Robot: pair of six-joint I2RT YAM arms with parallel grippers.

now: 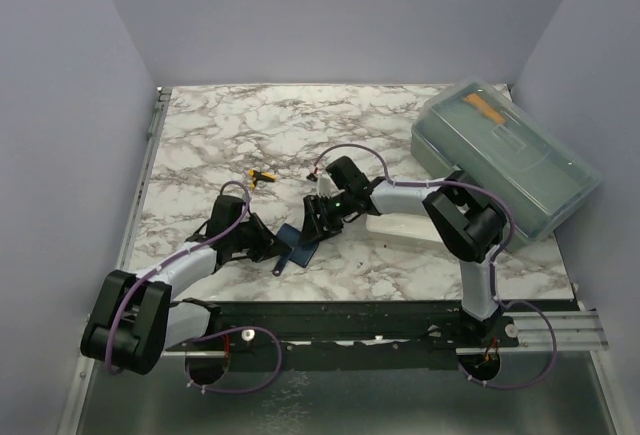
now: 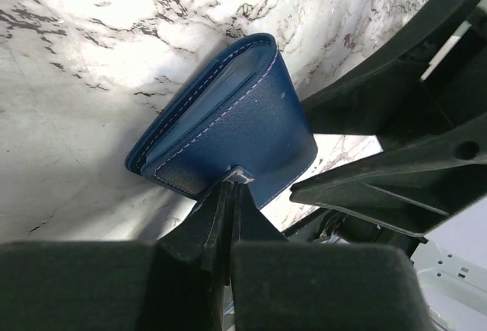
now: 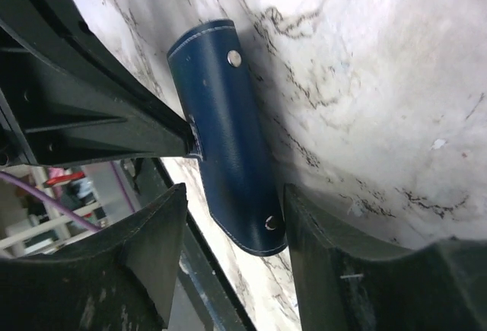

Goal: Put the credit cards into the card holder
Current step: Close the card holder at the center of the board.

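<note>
Nearest the camera, the two arm bases sit at the near edge of the marble table (image 1: 200,135), and both arms reach in toward its middle. The left gripper (image 2: 232,179) is clamped tight on one stitched edge of the card holder (image 2: 228,118), its jaws pressed together with only the leather between them. The navy card holder is folded and held tilted, with its lower side against the marble, near the middle of the table and slightly toward the near edge. A pale blue inner layer (image 2: 243,61) shows along its fold; whether that is lining or a card cannot be told. The right gripper (image 3: 236,202) comes in from the right with its jaws spread wide, and the end of the card holder lies in the gap. One of its fingers (image 3: 327,255) is just beside the corner, though contact cannot be told. Two metal snaps (image 3: 234,58) show on the card holder's outer face. A white tray (image 1: 400,227) lies just right of the grippers. Farther right, a translucent plastic box (image 1: 505,160) sits with an orange strip (image 1: 487,110) on it. A small yellow-and-black object (image 1: 262,176) lies on the marble beyond the grippers.
</note>
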